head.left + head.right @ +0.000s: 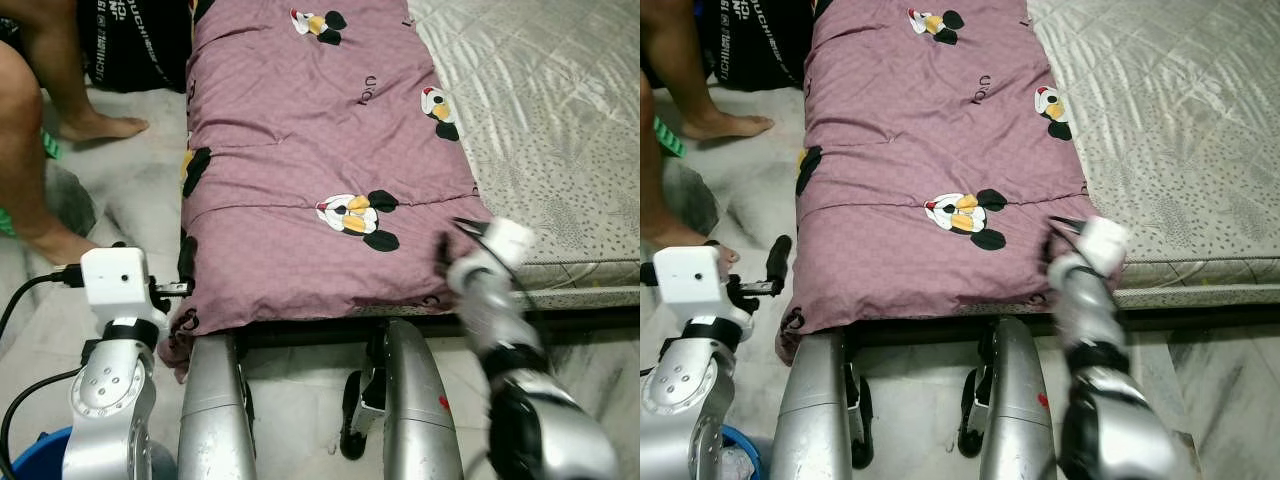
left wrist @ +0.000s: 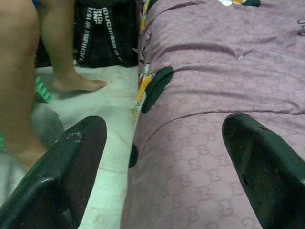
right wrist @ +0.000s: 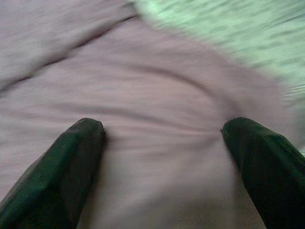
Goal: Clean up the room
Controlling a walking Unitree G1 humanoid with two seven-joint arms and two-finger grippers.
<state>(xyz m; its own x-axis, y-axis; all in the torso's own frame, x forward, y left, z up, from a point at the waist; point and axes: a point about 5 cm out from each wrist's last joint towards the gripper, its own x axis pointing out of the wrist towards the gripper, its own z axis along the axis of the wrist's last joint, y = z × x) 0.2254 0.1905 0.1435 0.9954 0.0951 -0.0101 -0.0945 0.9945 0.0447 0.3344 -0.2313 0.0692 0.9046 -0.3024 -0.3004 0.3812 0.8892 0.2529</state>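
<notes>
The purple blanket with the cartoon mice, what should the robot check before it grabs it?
1. Left gripper open: ok, jaws wide apart in the left wrist view.
2. Right gripper open: ok, jaws spread over the cloth.
3. Left gripper lined up with the purple blanket: ok, it sits at the near left corner, straddling the blanket's edge.
4. Right gripper at the near right corner: ok, though the view is blurred.
5. Cloth between the jaws: cannot tell whether either gripper touches it.
6. Person's legs out of the way: cannot tell; they stand on the floor to the robot's left, near the blanket's side.
</notes>
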